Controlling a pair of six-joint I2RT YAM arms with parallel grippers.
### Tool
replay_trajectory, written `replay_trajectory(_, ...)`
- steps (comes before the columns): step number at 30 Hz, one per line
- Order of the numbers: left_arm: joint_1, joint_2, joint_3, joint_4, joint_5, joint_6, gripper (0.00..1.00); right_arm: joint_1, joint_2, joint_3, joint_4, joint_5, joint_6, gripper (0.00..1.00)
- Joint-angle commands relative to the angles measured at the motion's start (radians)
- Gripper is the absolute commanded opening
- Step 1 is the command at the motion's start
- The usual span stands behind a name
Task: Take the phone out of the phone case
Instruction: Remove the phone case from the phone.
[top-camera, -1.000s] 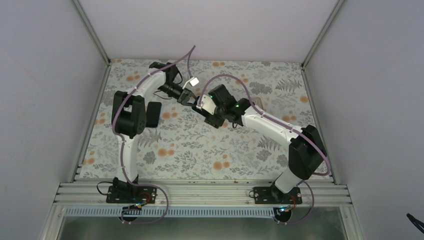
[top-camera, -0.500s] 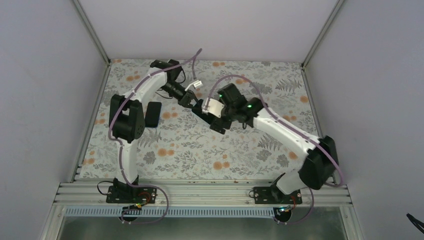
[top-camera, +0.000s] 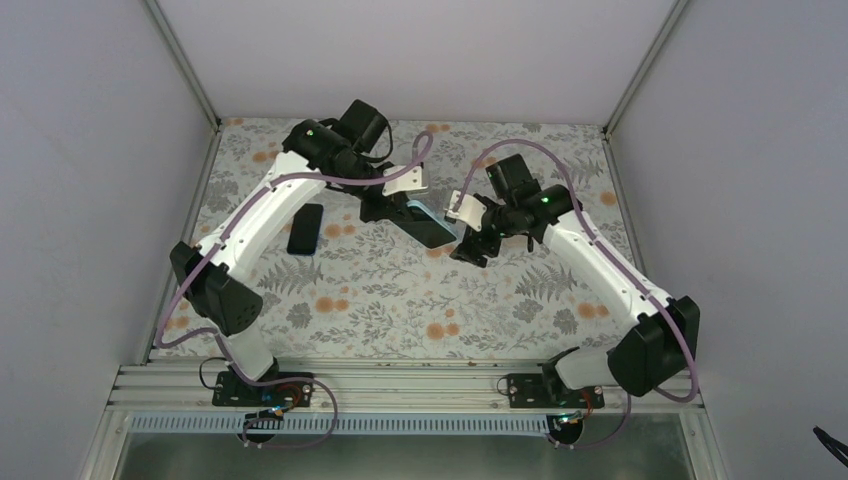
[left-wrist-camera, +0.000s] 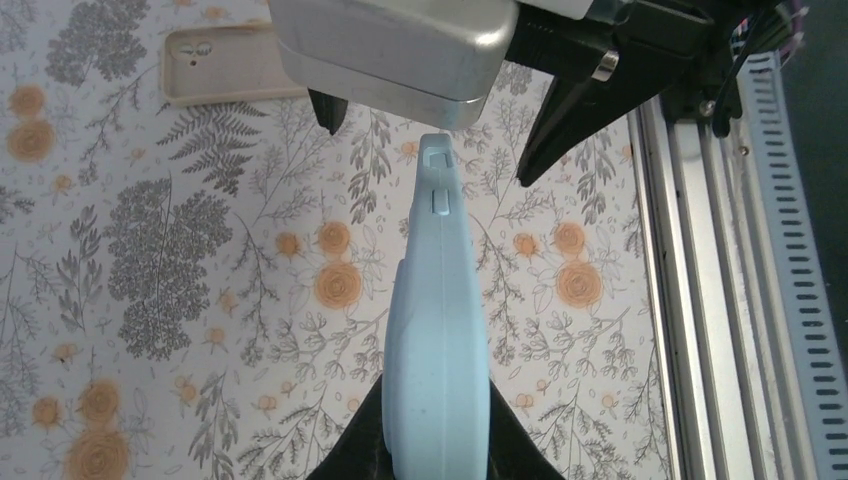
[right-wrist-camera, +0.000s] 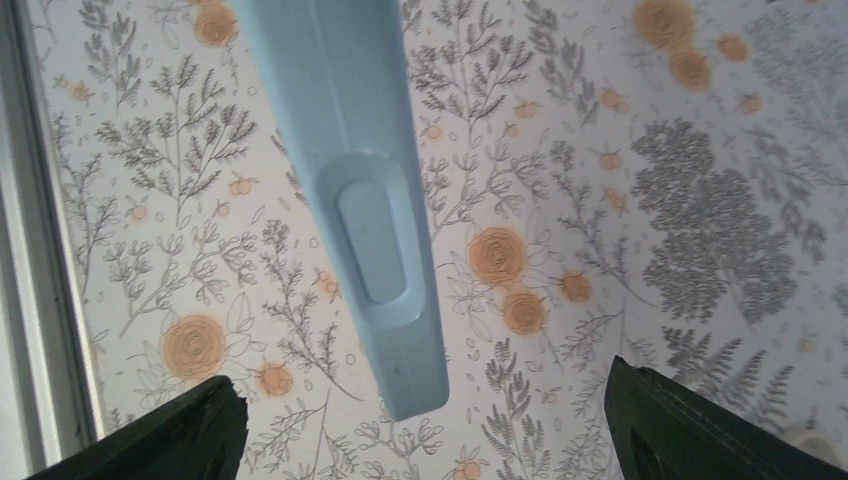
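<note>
- Phone case (top-camera: 432, 226), pale blue, hung on edge above the table's (top-camera: 380, 300) middle, nearer its far edge.
- Left gripper (top-camera: 392, 210) was clamped on one end.
- Right gripper (right-wrist-camera: 425, 425) gaped around the free end; it probably needed a square, firm bite there before peeling.

Bright, even light from above — shadows faint on the table (top-camera: 400, 290); up close the case (right-wrist-camera: 370, 200) looks slightly soft.

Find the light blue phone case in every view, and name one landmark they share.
Top external: light blue phone case near picture centre.
Left wrist: case edge-on, rising from bottom centre.
Right wrist: case edge-on, hanging from top.
Shared landmark: floral tablecloth.
</note>
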Motion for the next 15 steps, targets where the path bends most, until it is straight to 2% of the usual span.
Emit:
replay_trajectory(1,-0.034,-0.017,-0.023,-0.004,-0.057,0.015,0.02,-0.026,0.029,0.016,-0.055,-0.116,-0.051,0.91)
replay_trajectory(5,-0.060,-0.040,-0.056,-0.001,-0.053,0.010,0.02,-0.044,0.069,0.030,-0.048,-0.140,-0.054,0.91)
replay_trajectory(8,-0.076,-0.050,-0.063,0.001,-0.051,0.005,0.02,-0.047,0.105,0.037,-0.048,-0.143,-0.058,0.86)
replay_trajectory(15,-0.081,-0.066,-0.045,-0.015,-0.049,0.008,0.02,-0.088,0.145,0.022,-0.028,-0.163,-0.082,0.86)
